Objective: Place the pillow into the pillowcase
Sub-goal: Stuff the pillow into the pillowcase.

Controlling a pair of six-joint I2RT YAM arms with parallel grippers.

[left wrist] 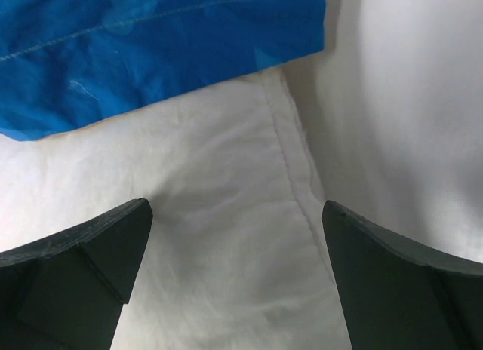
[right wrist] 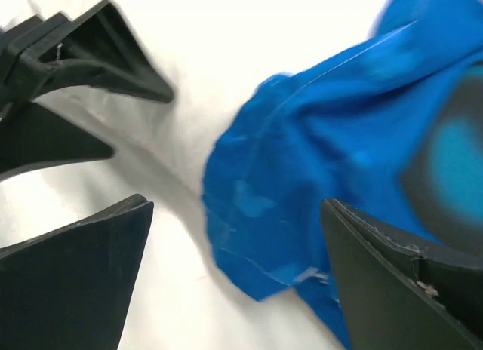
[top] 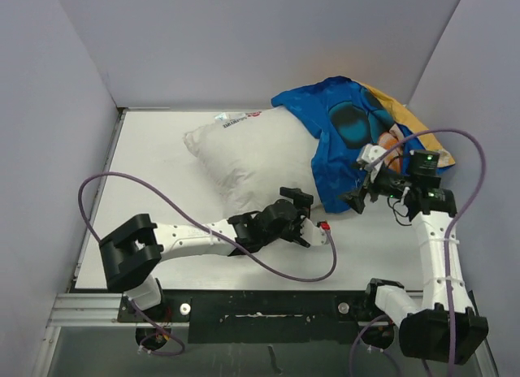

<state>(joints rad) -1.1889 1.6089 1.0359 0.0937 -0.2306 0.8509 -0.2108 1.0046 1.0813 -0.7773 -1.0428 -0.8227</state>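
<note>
I log plump white rectangular pillow (left wrist: 226, 274) between left gripper (left wrist: 238, 207) jaws, spread, empty | blue printed fabric pillowcase (right wrist: 317, 154) hem between right gripper (right wrist: 238, 203) jaws, spread, empty

Overhead from behind — wrist views close on pillowcase (left wrist: 151, 41) edge

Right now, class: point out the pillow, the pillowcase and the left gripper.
pillow (top: 248, 162): top view, its bare white middle.
pillowcase (top: 345, 129): top view, its printed blue side.
left gripper (left wrist: 235, 205): left wrist view, midway between its open fingertips.
</note>
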